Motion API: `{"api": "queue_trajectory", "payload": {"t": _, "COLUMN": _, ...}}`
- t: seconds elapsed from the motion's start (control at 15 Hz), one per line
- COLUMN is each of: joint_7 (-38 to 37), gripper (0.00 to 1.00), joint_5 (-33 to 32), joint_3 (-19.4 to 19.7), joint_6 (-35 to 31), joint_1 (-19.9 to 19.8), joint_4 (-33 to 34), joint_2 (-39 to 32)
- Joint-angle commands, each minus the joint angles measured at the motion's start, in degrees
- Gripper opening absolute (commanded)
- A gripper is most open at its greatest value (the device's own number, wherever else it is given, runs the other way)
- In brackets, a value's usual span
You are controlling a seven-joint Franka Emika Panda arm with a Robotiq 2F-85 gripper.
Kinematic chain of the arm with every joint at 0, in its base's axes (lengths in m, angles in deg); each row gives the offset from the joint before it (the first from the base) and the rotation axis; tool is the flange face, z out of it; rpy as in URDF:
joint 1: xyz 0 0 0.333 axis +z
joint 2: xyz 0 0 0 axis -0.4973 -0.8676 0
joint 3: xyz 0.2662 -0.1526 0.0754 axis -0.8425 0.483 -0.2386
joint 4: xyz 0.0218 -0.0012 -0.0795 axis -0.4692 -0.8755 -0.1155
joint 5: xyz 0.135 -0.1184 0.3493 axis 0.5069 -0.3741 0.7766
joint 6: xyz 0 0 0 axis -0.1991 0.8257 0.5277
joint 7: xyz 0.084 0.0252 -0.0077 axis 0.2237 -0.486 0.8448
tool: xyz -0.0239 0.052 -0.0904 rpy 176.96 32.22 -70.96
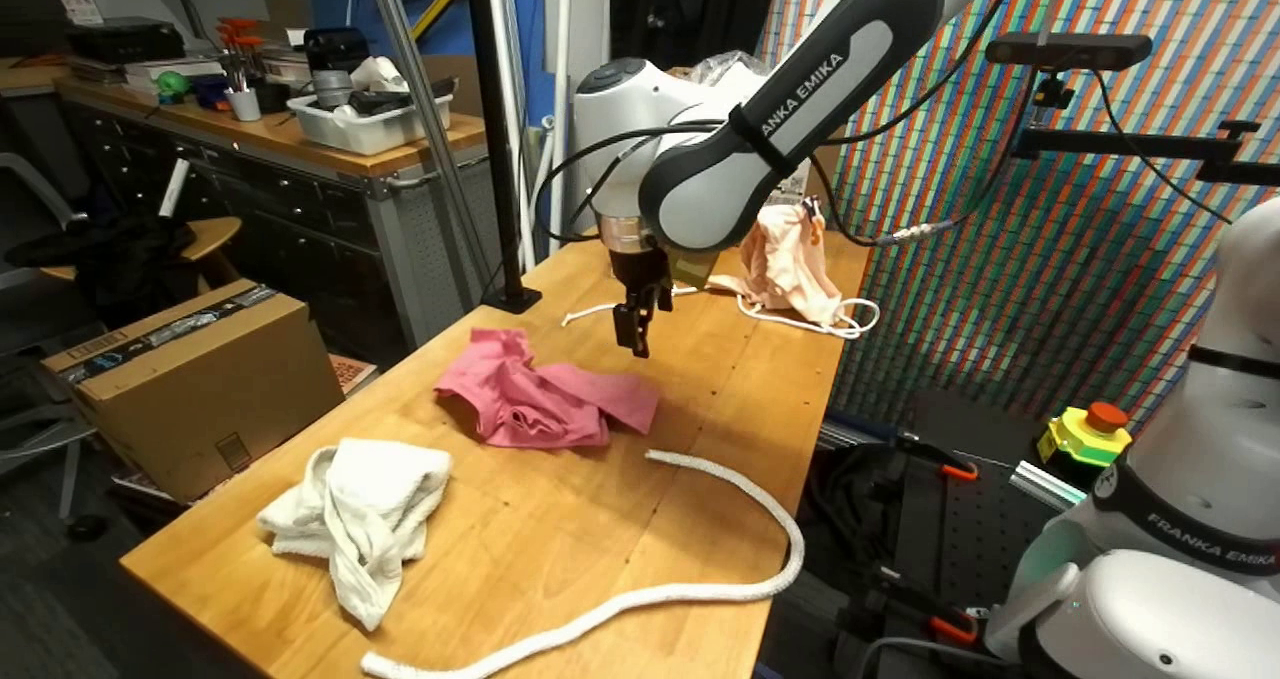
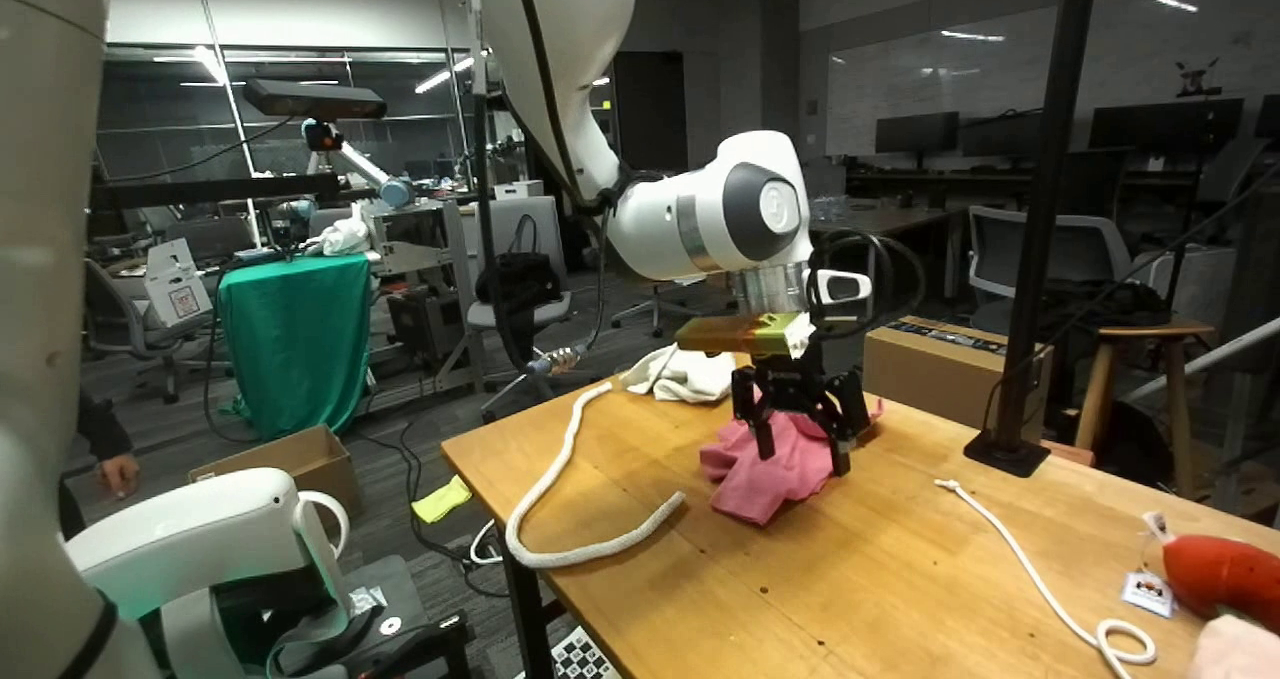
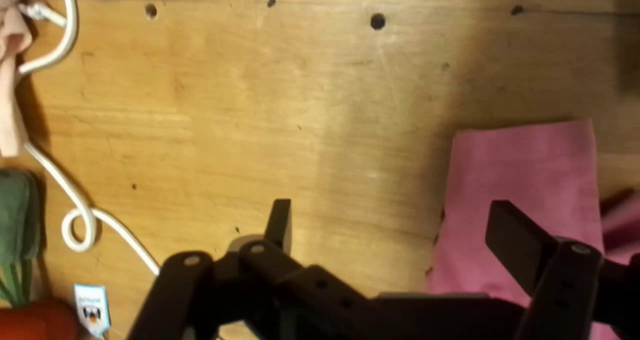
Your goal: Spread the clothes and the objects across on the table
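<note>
Wrist view: the hand (image 3: pixel 390 225) hangs, fingers wide apart, partly above the pink cloth (image 3: pixel 525 170) on a dark-spotted wooden tabletop (image 3: pixel 300 104), where in an exterior view a white towel (image 1: pixel 350 499) and rope (image 1: pixel 690 592) also lie, a cardboard box (image 1: pixel 220 379) and cluttered workbench (image 1: pixel 300 155) past its edge.

I've got a plain pink cloth (image 1: pixel 545 399) on a honey-brown, dark-specked surface (image 1: pixel 540 539). Near that cloth my tool (image 2: pixel 803 456) reads black, the towel (image 1: pixel 375 494) cream-white, the rope (image 1: pixel 720 593) white. Apart from it I get peach fabric (image 1: pixel 785 262), a white cord (image 3: pixel 60 177), a red-orange item (image 2: pixel 1225 569), a green item (image 3: pixel 17 215) and a backdrop (image 1: pixel 920 339) striped orange, green and white.
</note>
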Motion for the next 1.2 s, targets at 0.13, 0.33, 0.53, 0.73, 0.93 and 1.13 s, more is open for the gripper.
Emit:
{"api": "queue_trajectory", "payload": {"t": 0.13, "joint_7": 7.3, "gripper": 1.00, "joint_5": 8.4, "joint_3": -0.4, "joint_6": -1.0, "joint_1": -6.8, "joint_4": -7.4, "joint_2": 5.4}}
{"api": "queue_trajectory", "payload": {"t": 0.33, "joint_7": 16.5, "gripper": 1.00, "joint_5": 16.6, "joint_3": -0.9, "joint_6": -0.6, "joint_1": -11.2, "joint_4": -8.3, "joint_2": 6.2}}
{"api": "queue_trajectory", "payload": {"t": 0.53, "joint_7": 24.6, "gripper": 1.00, "joint_5": 23.6, "joint_3": -0.6, "joint_6": 0.2, "joint_1": -14.7, "joint_4": -8.1, "joint_2": 6.1}}
{"api": "queue_trajectory", "payload": {"t": 0.73, "joint_7": 30.2, "gripper": 1.00, "joint_5": 27.0, "joint_3": 0.0, "joint_6": 0.8, "joint_1": -17.4, "joint_4": -7.3, "joint_2": 5.4}}
{"api": "queue_trajectory", "payload": {"t": 0.93, "joint_7": 30.7, "gripper": 1.00, "joint_5": 25.6, "joint_3": 1.0, "joint_6": 0.5, "joint_1": -18.4, "joint_4": -7.0, "joint_2": 4.8}}
{"api": "queue_trajectory", "payload": {"t": 1.13, "joint_7": 27.6, "gripper": 1.00, "joint_5": 23.1, "joint_3": 2.5, "joint_6": -1.6, "joint_1": -17.9, "joint_4": -8.1, "joint_2": 4.9}}
